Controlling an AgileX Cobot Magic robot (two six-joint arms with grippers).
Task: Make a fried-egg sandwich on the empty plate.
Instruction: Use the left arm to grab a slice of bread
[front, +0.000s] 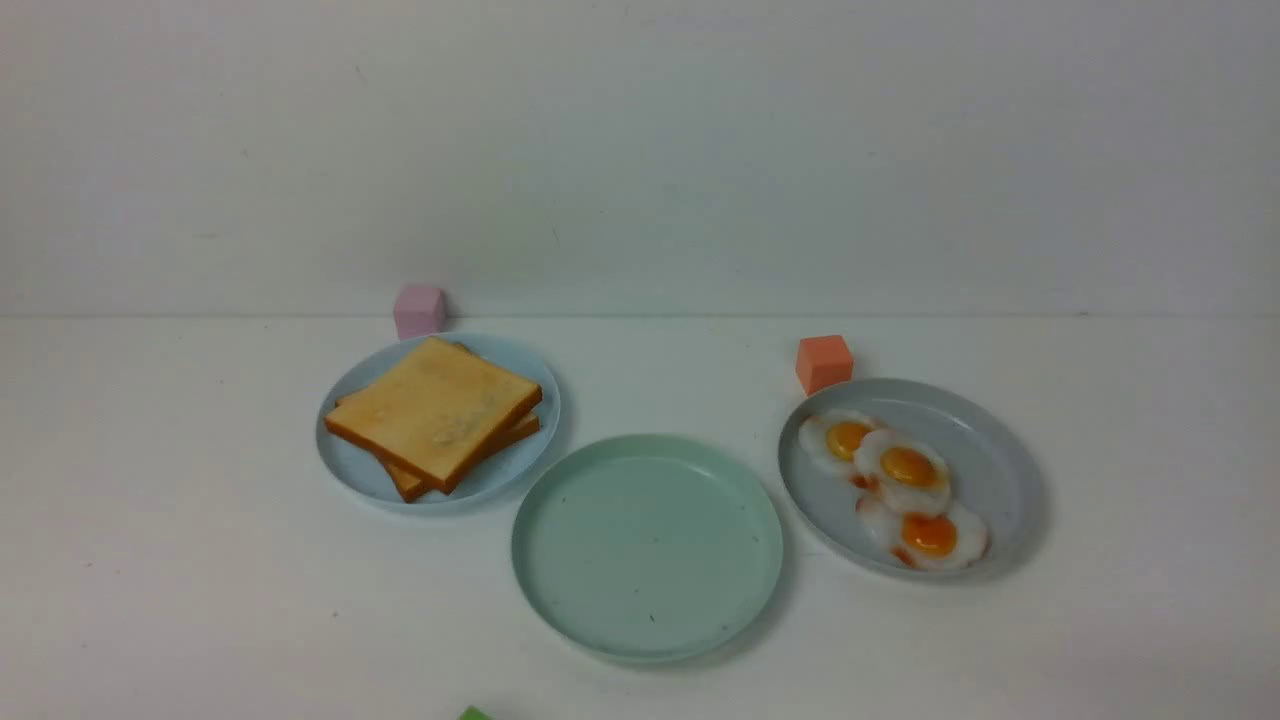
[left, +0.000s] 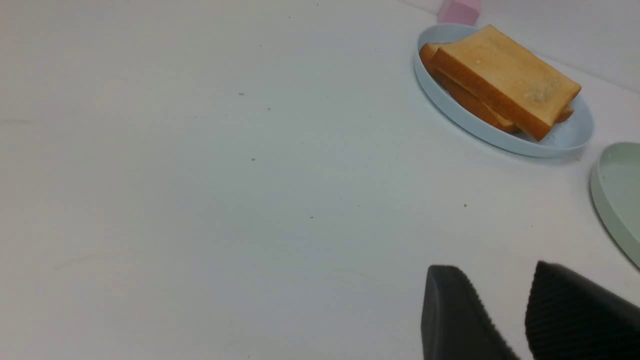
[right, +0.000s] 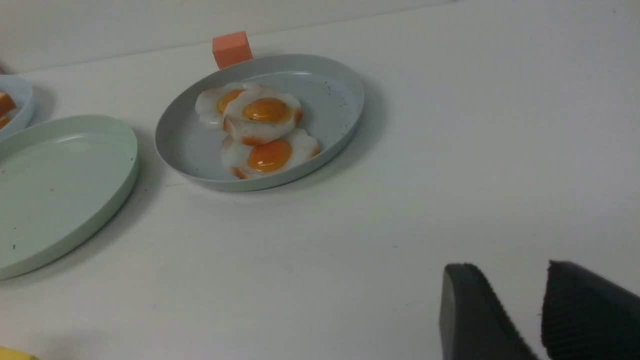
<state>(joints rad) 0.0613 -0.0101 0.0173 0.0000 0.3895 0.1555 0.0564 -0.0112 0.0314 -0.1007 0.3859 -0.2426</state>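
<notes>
Two golden-brown toast slices lie stacked on a light blue plate at the left; they also show in the left wrist view. The empty mint-green plate sits at front centre. Three white fried eggs with orange yolks overlap on a grey plate at the right, also in the right wrist view. Neither gripper shows in the front view. My left gripper is open and empty over bare table, well short of the toast. My right gripper is open and empty, short of the eggs.
A pink cube stands behind the toast plate and an orange cube behind the egg plate. A green corner shows at the front edge. A white wall closes the back of the white table.
</notes>
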